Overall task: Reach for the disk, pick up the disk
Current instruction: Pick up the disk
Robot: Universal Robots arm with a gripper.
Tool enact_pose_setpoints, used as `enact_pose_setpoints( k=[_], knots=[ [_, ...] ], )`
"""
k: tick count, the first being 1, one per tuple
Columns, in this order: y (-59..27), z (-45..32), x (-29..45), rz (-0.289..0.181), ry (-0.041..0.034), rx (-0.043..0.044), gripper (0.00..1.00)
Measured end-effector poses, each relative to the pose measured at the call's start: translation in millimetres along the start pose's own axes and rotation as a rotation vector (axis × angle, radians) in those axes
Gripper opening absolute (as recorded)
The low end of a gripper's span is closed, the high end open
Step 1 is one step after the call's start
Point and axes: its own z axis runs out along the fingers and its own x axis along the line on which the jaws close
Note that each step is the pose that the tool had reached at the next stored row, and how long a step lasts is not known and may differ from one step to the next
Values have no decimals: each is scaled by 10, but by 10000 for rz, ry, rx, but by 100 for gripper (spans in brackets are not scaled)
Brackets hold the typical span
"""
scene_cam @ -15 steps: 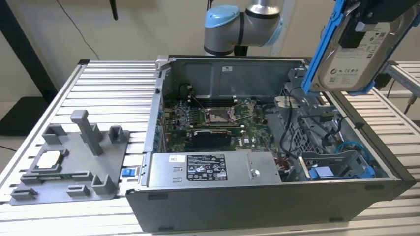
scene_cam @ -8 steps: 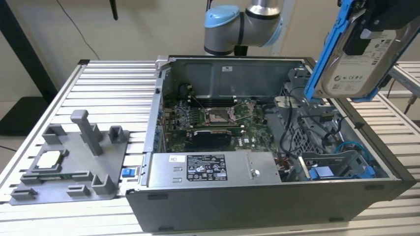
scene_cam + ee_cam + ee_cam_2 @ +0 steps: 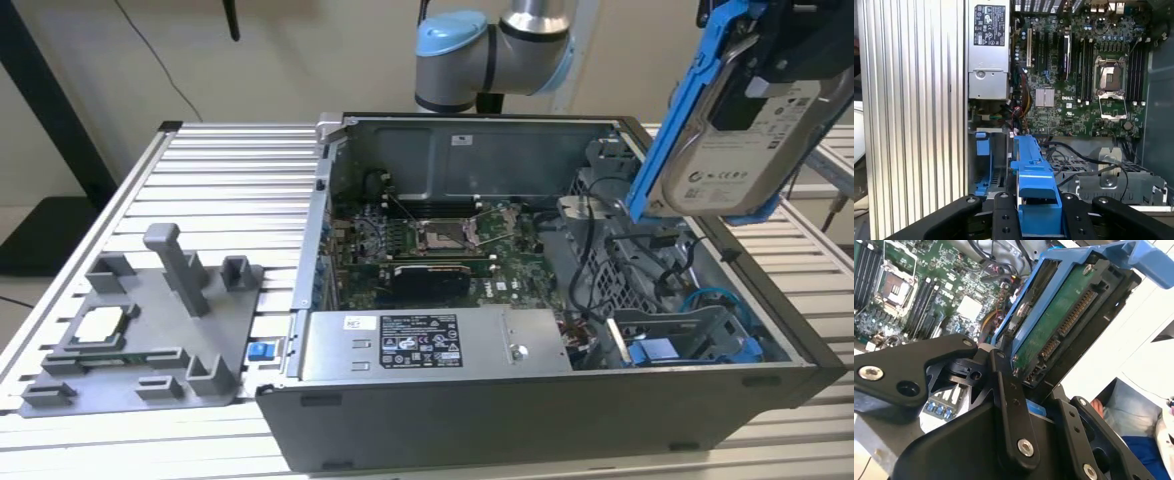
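Note:
The disk (image 3: 742,140), a silver drive with a white label in a bright blue frame, hangs tilted above the exterior view's right side of the open computer case (image 3: 534,425). My black gripper (image 3: 787,55) is shut on its upper end. In the second wrist view the disk's green circuit-board underside (image 3: 1064,325) faces the camera, and black fingers (image 3: 1010,405) clamp its blue frame. The first wrist view looks along the blue frame (image 3: 1035,185), which sits between the gripper (image 3: 1036,212) jaws, with the motherboard (image 3: 1079,85) far below.
Inside the case a blue plastic bay (image 3: 667,350) sits at the front corner, beside loose cables. A grey power supply (image 3: 427,345) lines the front. A grey fixture plate (image 3: 147,340) holding a small square chip (image 3: 100,325) lies on the slatted table (image 3: 214,160).

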Motion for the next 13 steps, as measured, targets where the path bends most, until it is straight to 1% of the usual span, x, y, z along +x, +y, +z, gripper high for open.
enact_pose_setpoints(
  k=[6, 9, 13],
  knots=[
    [-1, 35, 88, -1, -1, 0, 0],
    [-1, 47, 181, -2, -1, 0, 0],
    [-1, 74, 248, -3, 0, -3, 0]
  ],
)
